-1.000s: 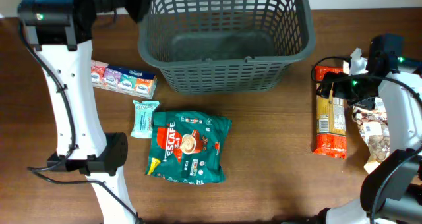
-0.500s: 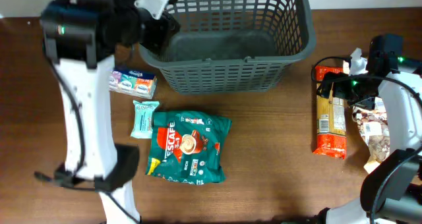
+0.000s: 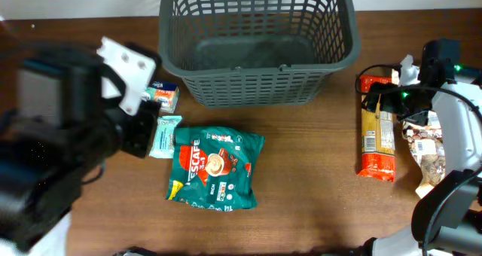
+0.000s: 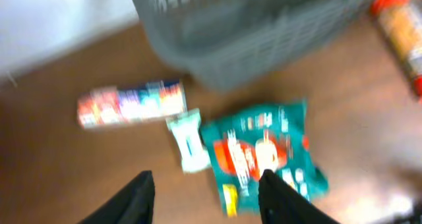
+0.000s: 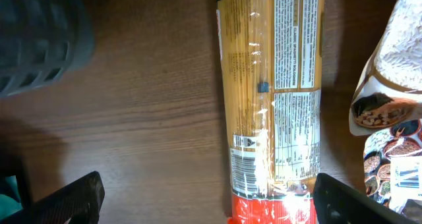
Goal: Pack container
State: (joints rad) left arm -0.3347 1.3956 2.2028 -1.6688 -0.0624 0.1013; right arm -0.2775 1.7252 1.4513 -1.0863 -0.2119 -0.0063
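Observation:
The container (image 3: pixel 256 45), a dark grey lattice basket, stands at the table's far middle and looks empty. In front of it lie a green coffee bag (image 3: pixel 215 169), a small teal packet (image 3: pixel 164 135) and a strip of tissue packs (image 3: pixel 163 96), partly hidden by my blurred left arm (image 3: pixel 83 135). In the left wrist view my left gripper (image 4: pixel 208 199) hangs open and empty above the table, near the green coffee bag (image 4: pixel 264 155). My right gripper (image 5: pixel 217 201) stands wide open over a long spaghetti pack (image 5: pixel 273 105), not touching it.
A patterned bag of beans (image 3: pixel 429 147) lies to the right of the spaghetti pack (image 3: pixel 376 135), near the table's right edge. The right arm (image 3: pixel 452 98) stands over that corner. Bare wood shows in front of the coffee bag.
My left arm has swung from the basket's back-left corner down over the table's left side, and its jaws have opened. The right arm has not moved.

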